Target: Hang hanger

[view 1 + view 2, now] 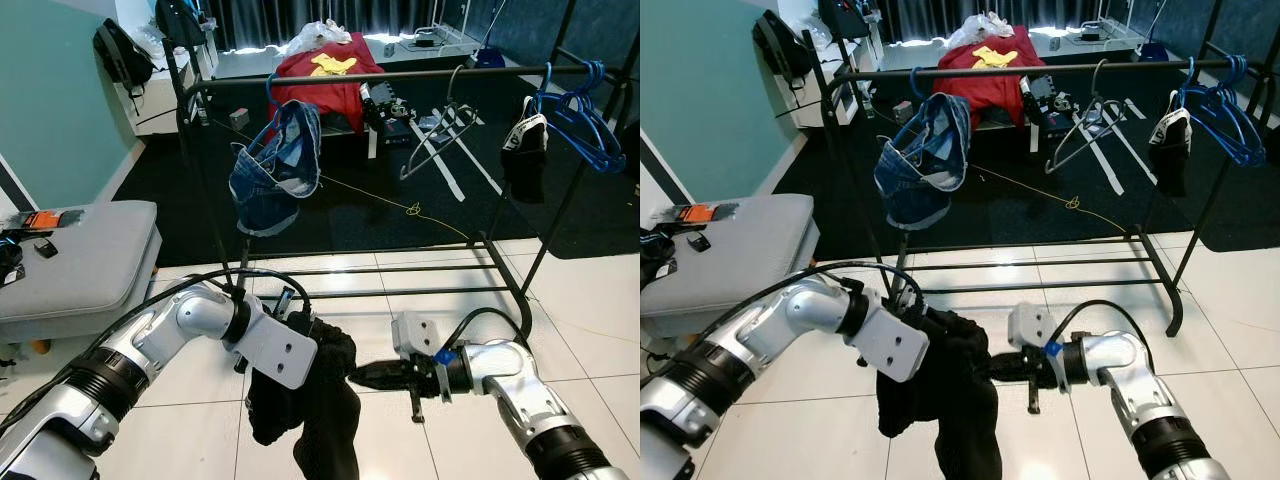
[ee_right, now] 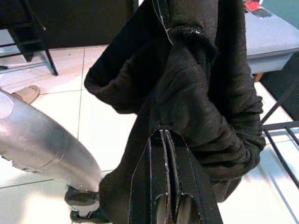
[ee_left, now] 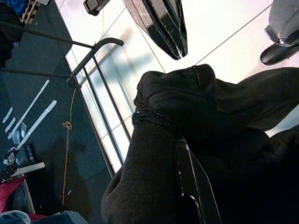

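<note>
Black fabric, a dark garment (image 1: 315,400), hangs bunched between the robot's two arms low over the white tiled floor (image 1: 600,300), in front of the clothes rack (image 1: 400,77). The left gripper (image 1: 290,318) holds the garment's upper edge, one black finger lying along the cloth in the left wrist view; whether its fingers are clamped on cloth or on a hanger buried inside cannot be told, and no hanger can be made out in the bundle. The right gripper (image 2: 169,186) points in from the side, its fingers pressed together with their tips against a fold, which reads as steadying or tugging the cloth rather than gripping it. Held this way, the garment seems kept off the floor but bunched up, not spread.

On the rail above, denim shorts (image 1: 272,165) hang near the left end, an empty grey hanger (image 1: 440,125) near the middle, and blue hangers (image 1: 580,115) with a small black item (image 1: 522,150) toward the right end. A grey cushioned bench (image 1: 75,255) stands at the robot's left, near the rack's left post. No legible writing or brand mark can be read anywhere.
</note>
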Robot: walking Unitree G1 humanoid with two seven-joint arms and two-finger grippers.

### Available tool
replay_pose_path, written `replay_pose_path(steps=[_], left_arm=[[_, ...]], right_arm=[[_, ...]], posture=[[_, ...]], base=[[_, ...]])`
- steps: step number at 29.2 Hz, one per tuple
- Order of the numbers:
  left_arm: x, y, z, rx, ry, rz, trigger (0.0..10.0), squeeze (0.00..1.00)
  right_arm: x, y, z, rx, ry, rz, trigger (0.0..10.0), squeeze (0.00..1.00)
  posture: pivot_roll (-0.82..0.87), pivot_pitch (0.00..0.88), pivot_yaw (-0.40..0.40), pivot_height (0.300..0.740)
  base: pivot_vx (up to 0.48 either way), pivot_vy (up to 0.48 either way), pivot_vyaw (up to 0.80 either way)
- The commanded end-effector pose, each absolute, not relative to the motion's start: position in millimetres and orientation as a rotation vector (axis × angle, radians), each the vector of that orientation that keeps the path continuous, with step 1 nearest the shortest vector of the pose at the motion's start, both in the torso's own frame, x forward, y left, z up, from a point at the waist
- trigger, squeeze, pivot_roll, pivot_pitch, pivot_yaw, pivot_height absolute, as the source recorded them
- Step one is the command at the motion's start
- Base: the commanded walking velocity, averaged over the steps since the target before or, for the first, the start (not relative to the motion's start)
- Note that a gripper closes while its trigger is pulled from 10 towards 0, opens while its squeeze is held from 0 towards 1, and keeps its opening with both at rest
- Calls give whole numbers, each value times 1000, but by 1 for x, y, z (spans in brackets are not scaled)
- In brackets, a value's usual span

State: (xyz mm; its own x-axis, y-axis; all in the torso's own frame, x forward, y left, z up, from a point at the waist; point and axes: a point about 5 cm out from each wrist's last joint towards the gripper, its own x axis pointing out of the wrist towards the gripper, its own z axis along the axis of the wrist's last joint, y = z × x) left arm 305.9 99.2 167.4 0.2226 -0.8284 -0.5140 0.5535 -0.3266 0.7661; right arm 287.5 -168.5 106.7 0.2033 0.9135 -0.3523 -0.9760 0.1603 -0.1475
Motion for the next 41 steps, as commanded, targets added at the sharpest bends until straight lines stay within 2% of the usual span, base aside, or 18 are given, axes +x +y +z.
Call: replay_pose_path(steps=[1,7,8,10,12,29,36,37,38,39,40,41], left_arm=[[310,100,174,1252,-306,-1413,10000,0],[309,99,177,1167,-304,-1405,10000,0],[311,98,182,1088,-294,-1388,10000,0],[311,98,182,1088,-294,-1388,10000,0],[313,97,188,1012,-273,-1367,10000,0],[326,103,216,793,-280,-1251,10000,0],[323,104,211,854,-260,-1271,10000,0],[322,105,206,888,-240,-1280,10000,0],[322,106,201,918,-223,-1285,10000,0],[322,107,197,953,-207,-1288,10000,0],[322,107,197,953,-207,-1288,10000,0],[322,108,194,983,-194,-1290,10000,0]], right_arm=[[286,-168,105,-339,175,1344,0,0],[281,-171,95,-285,198,1300,0,0],[276,-174,87,-274,234,1288,0,0],[276,-174,87,-274,234,1288,0,0],[270,-180,75,-269,287,1275,0,0],[251,-198,47,-226,416,1214,0,0],[263,-185,72,-194,229,1189,0,0],[268,-178,91,-157,132,1200,10000,0],[271,-173,107,-127,56,1218,10000,0],[274,-169,122,-93,-12,1225,10000,110],[274,-169,122,-93,-12,1225,10000,110],[276,-168,135,-69,-70,1221,10000,561]], posture=[[70,74,71,740],[69,69,68,740],[67,62,66,740],[67,62,66,740],[66,58,65,740],[61,54,59,740],[61,59,63,740],[59,66,65,740],[57,68,66,740],[57,68,66,740],[57,68,66,740],[52,71,67,740]], base=[[0,0,0],[0,0,0],[0,0,0],[0,0,0],[0,0,0],[0,0,0],[0,0,0],[0,0,0],[0,0,0],[0,0,0],[0,0,0],[0,0,0]])
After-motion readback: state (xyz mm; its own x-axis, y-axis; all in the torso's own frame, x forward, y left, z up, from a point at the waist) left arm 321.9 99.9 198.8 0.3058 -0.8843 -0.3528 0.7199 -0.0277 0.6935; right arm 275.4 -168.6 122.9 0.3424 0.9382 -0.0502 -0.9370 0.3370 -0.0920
